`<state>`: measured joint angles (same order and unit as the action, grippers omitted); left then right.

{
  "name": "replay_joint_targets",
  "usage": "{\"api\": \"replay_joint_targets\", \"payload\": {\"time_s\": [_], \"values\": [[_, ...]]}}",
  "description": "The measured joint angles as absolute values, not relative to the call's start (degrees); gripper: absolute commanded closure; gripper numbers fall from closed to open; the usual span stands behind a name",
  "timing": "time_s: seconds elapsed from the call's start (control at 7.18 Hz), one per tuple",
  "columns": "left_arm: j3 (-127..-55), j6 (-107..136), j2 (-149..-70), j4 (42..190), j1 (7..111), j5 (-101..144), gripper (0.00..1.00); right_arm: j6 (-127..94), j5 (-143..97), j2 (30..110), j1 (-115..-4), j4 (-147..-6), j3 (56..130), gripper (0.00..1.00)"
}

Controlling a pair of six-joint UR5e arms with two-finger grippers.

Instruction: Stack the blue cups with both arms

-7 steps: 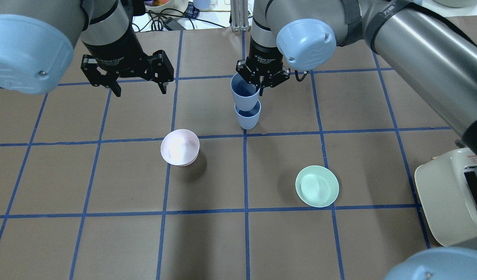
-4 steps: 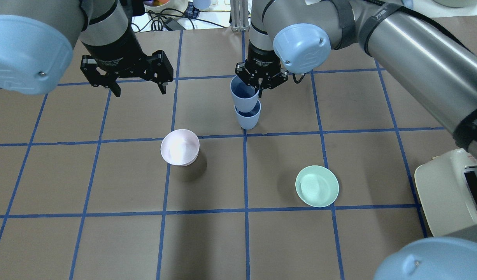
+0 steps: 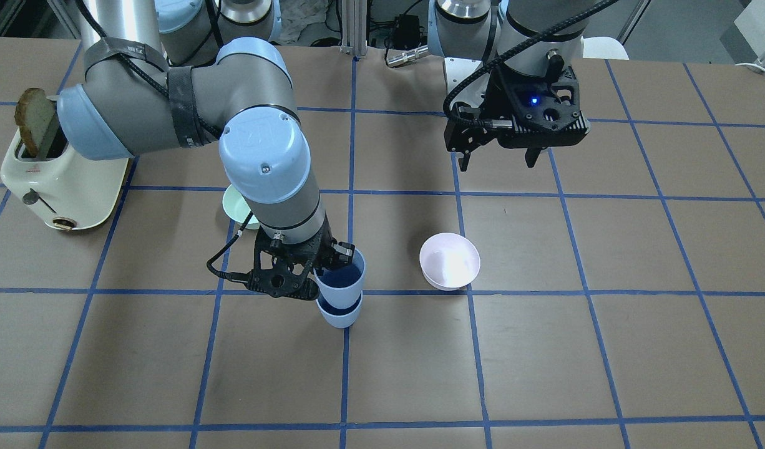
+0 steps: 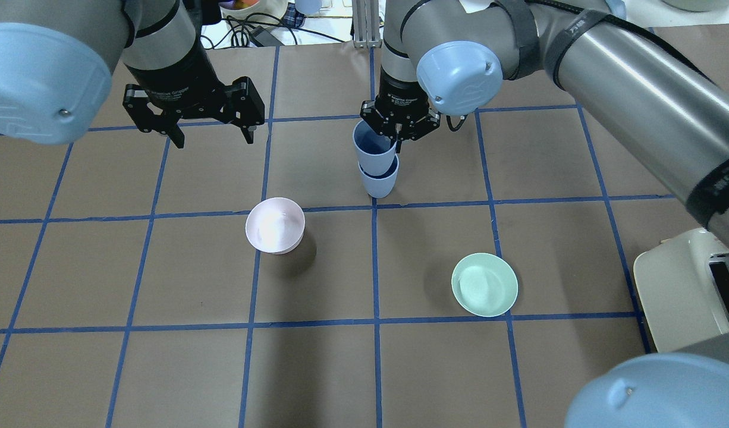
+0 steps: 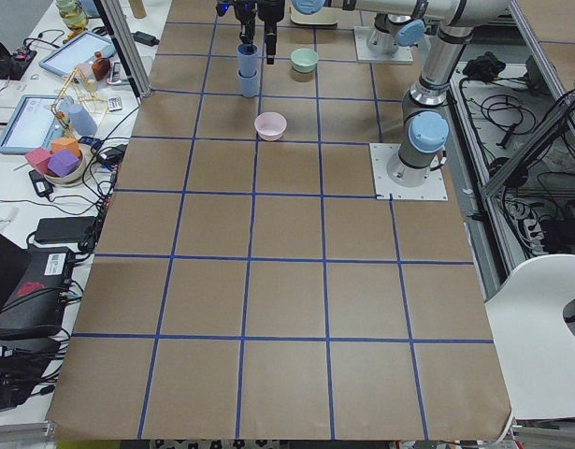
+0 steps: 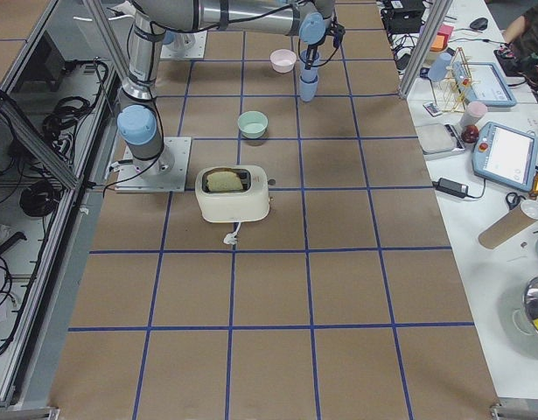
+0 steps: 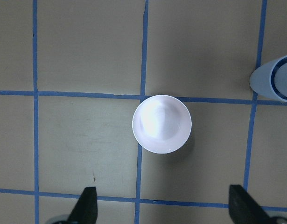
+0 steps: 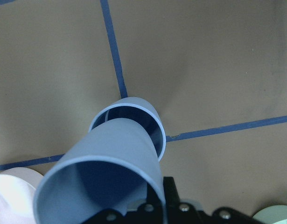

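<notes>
Two blue cups stand near the table's middle. The lower blue cup (image 4: 379,183) stands upright on the paper. The upper blue cup (image 4: 371,150) is tilted, with its base inside the lower one. My right gripper (image 4: 395,138) is shut on the upper cup's rim; it also shows in the front view (image 3: 315,277) with the upper cup (image 3: 342,279) and lower cup (image 3: 340,319). The right wrist view shows the held cup (image 8: 110,177) entering the lower cup (image 8: 156,125). My left gripper (image 4: 214,139) is open and empty, high above the table, left of the cups.
A pale pink bowl (image 4: 275,224) sits left of the cups, under the left wrist camera (image 7: 162,123). A mint-green bowl (image 4: 484,284) sits nearer on the right. A cream toaster (image 3: 58,181) with a bread slice stands at the table's right side.
My right gripper has lowered the upper cup slightly deeper into the lower cup, and the right elbow has swung left. The left arm has not moved.
</notes>
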<state>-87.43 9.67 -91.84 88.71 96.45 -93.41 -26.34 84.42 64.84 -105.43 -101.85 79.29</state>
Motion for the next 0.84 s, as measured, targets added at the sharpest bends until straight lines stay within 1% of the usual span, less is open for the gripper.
{"api": "replay_joint_targets", "payload": {"time_s": [0.14,0.28,0.42,0.7,0.84], "values": [[-87.4,9.7,-91.8,88.7,96.4,-93.4,0.0,-26.6,84.3,64.5,-105.4,-101.8,79.3,0.63],[-87.4,9.7,-91.8,88.8,96.4,-93.4,0.0,-26.8,84.3,64.3,-105.4,-101.8,79.3,0.25],[-87.4,9.7,-91.8,88.8,96.4,-93.4,0.0,-26.7,84.4,64.2,-105.3,-101.7,79.3,0.0],[-87.4,9.7,-91.8,88.8,96.4,-93.4,0.0,-26.0,84.2,64.4,-105.1,-101.6,77.9,0.0],[-87.4,9.7,-91.8,88.8,96.4,-93.4,0.0,-25.5,84.0,64.6,-104.7,-100.9,75.6,0.0]]}}
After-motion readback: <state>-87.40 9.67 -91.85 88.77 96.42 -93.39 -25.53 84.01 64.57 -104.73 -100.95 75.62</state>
